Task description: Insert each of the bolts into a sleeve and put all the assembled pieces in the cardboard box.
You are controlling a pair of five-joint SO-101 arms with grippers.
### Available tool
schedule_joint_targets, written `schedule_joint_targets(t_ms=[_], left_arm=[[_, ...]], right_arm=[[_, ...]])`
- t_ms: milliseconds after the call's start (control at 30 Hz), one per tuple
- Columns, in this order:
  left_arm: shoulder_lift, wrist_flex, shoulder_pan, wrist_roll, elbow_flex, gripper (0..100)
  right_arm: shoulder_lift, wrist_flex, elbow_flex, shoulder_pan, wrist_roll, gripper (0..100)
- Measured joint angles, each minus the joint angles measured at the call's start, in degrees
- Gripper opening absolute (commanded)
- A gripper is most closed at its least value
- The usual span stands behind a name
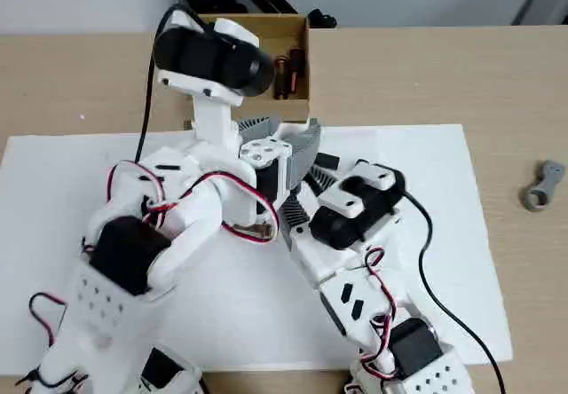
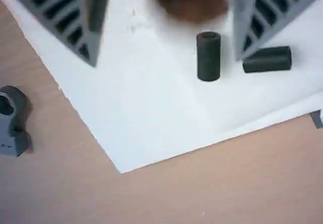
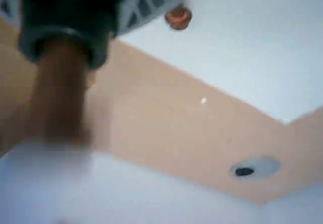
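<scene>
Presently the copper bolt (image 3: 60, 93) sticks out of a black sleeve (image 3: 63, 27), blurred and close up in the right wrist view, off the table where the two arms meet over the white paper sheet (image 2: 151, 118). The right gripper (image 1: 295, 200) appears clenched on that sleeve. I judge it is holding the bore steady while the shaft is fed in from the other side.

The left gripper (image 2: 166, 52) stands released, its ribbed grey jaws well apart. A brown blur, probably the same bolt, sits between them without clearly touching either. Open jaws suit a bolt that is partly seated and only needs pushing home or letting go, though how deep it sits I cannot tell.

Two loose sleeves (image 2: 208, 55) (image 2: 267, 59) lie on the paper just beside the left jaws, near each other but not touching. A second bolt (image 3: 177, 17) shows farther off. So more pairs remain to be joined.

The cardboard box (image 1: 307, 74) stands at the far edge of the paper, near the meeting point, with assembled pieces (image 1: 288, 70) inside.

A grey fitting (image 2: 11, 120) rests on the bare wood, well apart.
</scene>
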Motion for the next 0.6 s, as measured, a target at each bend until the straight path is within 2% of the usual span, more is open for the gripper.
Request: schedule_joint_targets(t_ms=[267,467,600], left_arm=[[0.4,0.0,-2.7,-0.5,-0.1,15],[-1.1,0.1,-15.3,-7.0,-2.5,2],[-1.2,0.1,-22.2,-10.7,-2.5,0]], right_arm=[[0.5,0.3,-0.2,0.3,1.3,0.2],[7.7,0.3,-4.1,3.9,4.9,0.2],[16.5,-1.8,-11.7,4.9,5.3,0.2]])
